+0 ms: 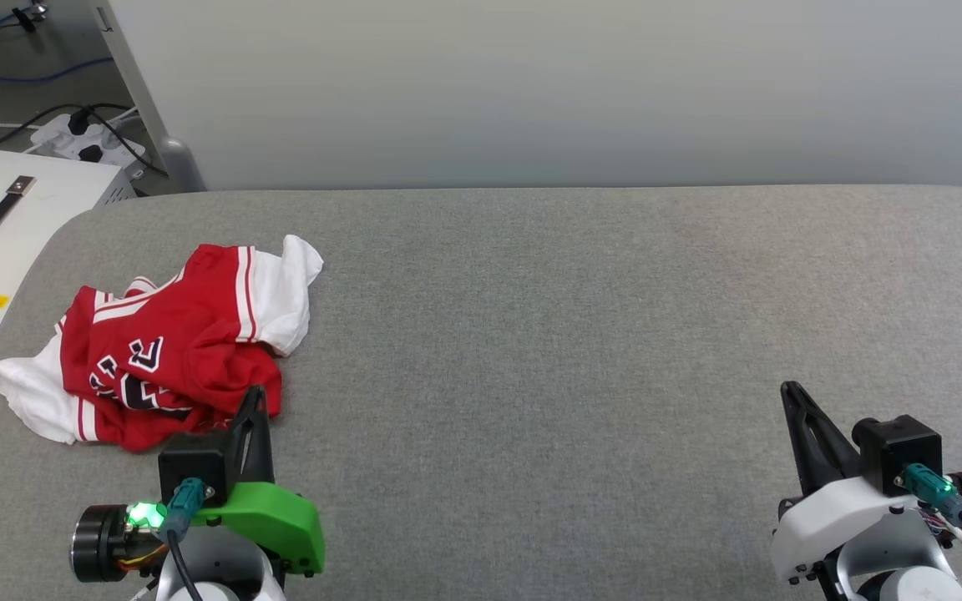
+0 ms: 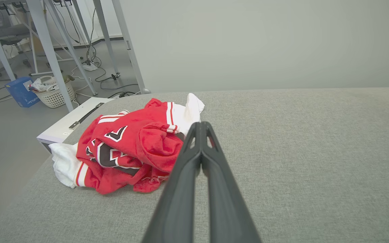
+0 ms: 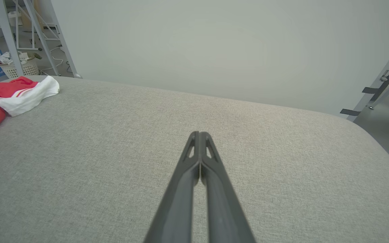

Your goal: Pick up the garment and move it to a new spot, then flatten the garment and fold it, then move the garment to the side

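grey table (image 1: 615, 334): crumpled garment (image 1: 172, 351) just beyond left gripper (image 1: 256, 397); it and right gripper (image 1: 789, 391) are closed, empty; every step remains.

A wide grey fabric-covered surface (image 1: 598, 334) with rounded corners carries the garment (image 1: 172, 351). The red and white shirt lies crumpled in a heap at nine o'clock, close to the edge, with one white sleeve (image 1: 285, 292) at its one o'clock.
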`<state>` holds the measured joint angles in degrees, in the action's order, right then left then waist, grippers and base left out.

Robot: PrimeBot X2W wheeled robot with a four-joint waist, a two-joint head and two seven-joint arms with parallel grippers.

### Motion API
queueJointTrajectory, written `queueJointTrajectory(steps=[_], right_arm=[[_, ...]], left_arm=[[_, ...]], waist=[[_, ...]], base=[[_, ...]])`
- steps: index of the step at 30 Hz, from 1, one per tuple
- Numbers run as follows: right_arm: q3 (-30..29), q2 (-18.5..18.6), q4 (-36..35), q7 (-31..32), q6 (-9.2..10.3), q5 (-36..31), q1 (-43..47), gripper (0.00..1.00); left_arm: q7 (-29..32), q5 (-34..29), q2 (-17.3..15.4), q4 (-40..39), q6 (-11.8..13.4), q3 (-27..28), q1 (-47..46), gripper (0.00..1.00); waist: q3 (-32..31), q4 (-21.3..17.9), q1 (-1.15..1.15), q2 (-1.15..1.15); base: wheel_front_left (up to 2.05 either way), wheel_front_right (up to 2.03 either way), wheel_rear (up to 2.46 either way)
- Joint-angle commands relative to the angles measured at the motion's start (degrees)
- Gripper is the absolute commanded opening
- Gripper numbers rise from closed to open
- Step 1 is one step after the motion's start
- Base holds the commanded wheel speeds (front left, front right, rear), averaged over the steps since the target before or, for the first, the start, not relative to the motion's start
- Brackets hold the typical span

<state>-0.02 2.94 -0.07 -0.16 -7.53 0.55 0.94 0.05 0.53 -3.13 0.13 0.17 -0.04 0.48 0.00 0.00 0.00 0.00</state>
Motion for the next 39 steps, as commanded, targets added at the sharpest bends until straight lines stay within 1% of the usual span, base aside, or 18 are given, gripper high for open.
queueJointTrajectory(steps=[1,15,16,39], right_arm=[[0.0,-0.1,0.1,0.2,0.04,-0.6,-0.9,0.00],[0.0,-0.1,0.1,0.2,0.04,-0.6,-0.9,0.00],[0.0,0.0,0.0,0.0,0.00,0.1,0.0,1.00],[-0.4,0.0,-1.4,-2.4,0.01,3.4,-0.6,1.00]], left_arm=[[0.0,-0.5,0.2,-0.1,-0.2,0.0,-0.5,0.00],[0.0,-0.5,0.2,-0.1,-0.2,0.0,-0.5,0.00],[0.0,0.0,0.0,0.0,0.0,0.0,0.0,1.00],[-2.4,1.3,0.0,-0.3,1.1,-0.5,-0.5,1.00]], waist=[[0.0,0.0,0.00,0.00],[0.0,0.0,0.00,0.00],[0.0,0.0,0.00,0.00],[0.2,-0.1,0.00,0.00]], base=[[0.00,0.00,0.00],[0.00,0.00,0.00],[0.00,0.00,0.00],[0.00,0.00,0.00]])
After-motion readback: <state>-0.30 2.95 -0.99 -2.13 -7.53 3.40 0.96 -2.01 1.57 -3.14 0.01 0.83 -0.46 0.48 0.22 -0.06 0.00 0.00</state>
